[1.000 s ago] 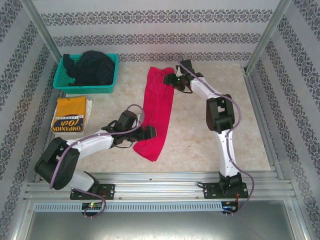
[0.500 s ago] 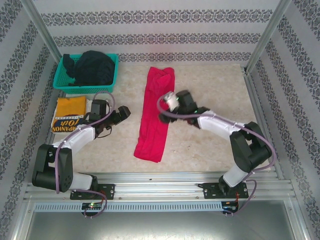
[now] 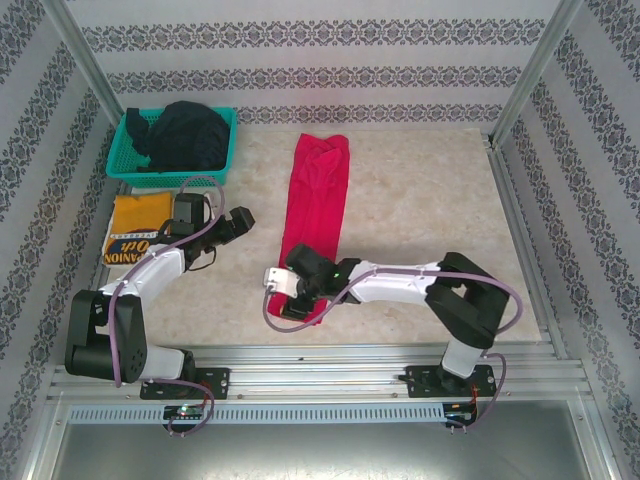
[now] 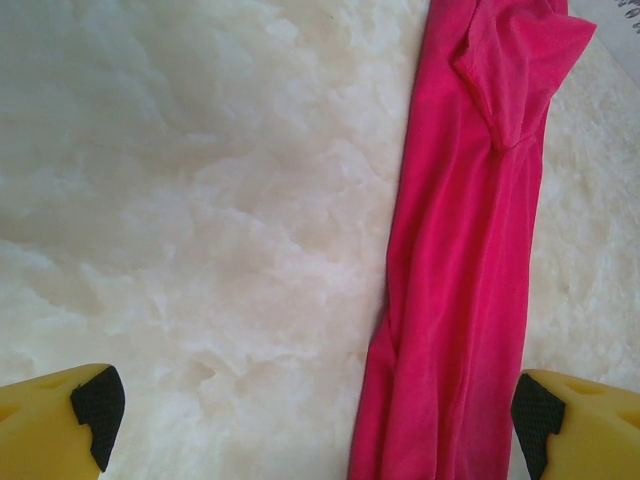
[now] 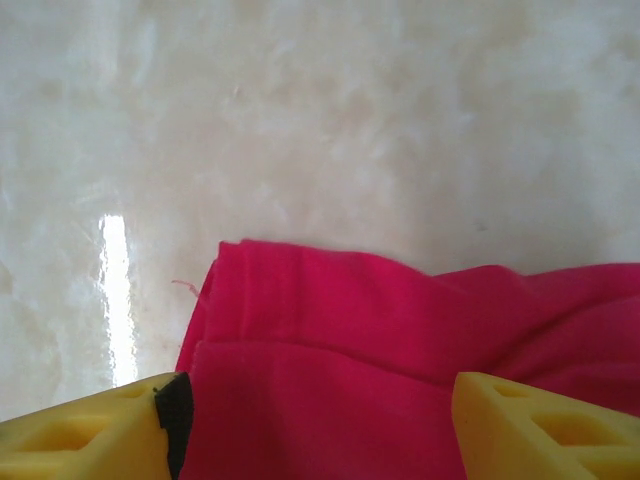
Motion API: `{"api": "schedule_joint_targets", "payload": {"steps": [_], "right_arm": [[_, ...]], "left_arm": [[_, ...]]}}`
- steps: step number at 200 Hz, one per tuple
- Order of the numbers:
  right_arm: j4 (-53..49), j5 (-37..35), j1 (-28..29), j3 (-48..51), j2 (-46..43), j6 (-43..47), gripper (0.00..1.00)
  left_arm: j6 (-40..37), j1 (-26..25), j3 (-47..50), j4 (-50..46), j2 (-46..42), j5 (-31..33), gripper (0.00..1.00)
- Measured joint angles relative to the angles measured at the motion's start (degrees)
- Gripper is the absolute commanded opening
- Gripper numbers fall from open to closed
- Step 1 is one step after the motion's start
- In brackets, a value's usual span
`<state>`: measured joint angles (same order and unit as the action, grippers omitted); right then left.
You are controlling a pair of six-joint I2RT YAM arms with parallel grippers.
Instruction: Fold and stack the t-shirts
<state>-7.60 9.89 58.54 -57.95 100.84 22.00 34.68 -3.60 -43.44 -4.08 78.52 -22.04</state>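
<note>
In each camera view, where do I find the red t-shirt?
Top external: red t-shirt, a long folded strip in the middle, running far to near.
Left wrist: red t-shirt, right half, top to bottom, sleeve at the top.
Right wrist: red t-shirt, lower half, its end edge.
Shared landmark: the pale marbled table top.

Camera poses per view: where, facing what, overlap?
Top external: above, behind the bases, looking down on pale marble table, both arms, folded bright red t-shirt.
Left wrist: on left gripper, facing table and shirt's sleeve; yellow fingers show.
Right wrist: on right gripper, low over shirt's near hem; fingers show.
All three share the shirt.
</note>
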Motion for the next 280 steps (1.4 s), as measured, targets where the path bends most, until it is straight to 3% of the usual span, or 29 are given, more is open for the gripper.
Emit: {"api": "schedule_joint_targets", "payload": {"steps": [50,79,89,101,149,201,248,280], "right_arm": [[-5.0,-1.0,0.6,-1.2,4.0,5.5,0.62],[-7.3,-1.8,1.0,-4.6,6.2,7.0,0.46],[-7.9,-2.1,1.0,-5.1,6.4,7.3,0.33],[-8.5,-2.5,1.2,-5.2,6.4,7.8,0.00],[-11.9,-3.0,1.2,-4.2,4.3,8.5,0.00],[-20.3,3.2,0.2,-1.8,-4.9,9.4,0.00],[-27.9,5.6,-6.7,-8.1,-7.5,16.0,0.00],[-30.3,5.2,-12.0,-15.1,-4.1,21.0,0.00]], "left_arm": [[-0.4,0.3,0.5,-0.8,0.0,-0.2,1.00],[-0.7,0.3,0.7,-1.4,0.0,-0.2,1.00],[-0.9,0.3,0.7,-1.5,0.0,-0.2,1.00],[-1.0,0.3,0.7,-1.5,0.0,-0.2,1.00],[-1.3,0.3,0.7,-1.5,0.0,-0.2,1.00],[-1.3,0.3,0.9,-1.2,0.7,-0.6,1.00],[-1.4,0.3,0.9,-0.2,1.7,-1.6,1.00],[-1.5,0.3,0.9,0.0,1.9,-1.7,1.00]]}}
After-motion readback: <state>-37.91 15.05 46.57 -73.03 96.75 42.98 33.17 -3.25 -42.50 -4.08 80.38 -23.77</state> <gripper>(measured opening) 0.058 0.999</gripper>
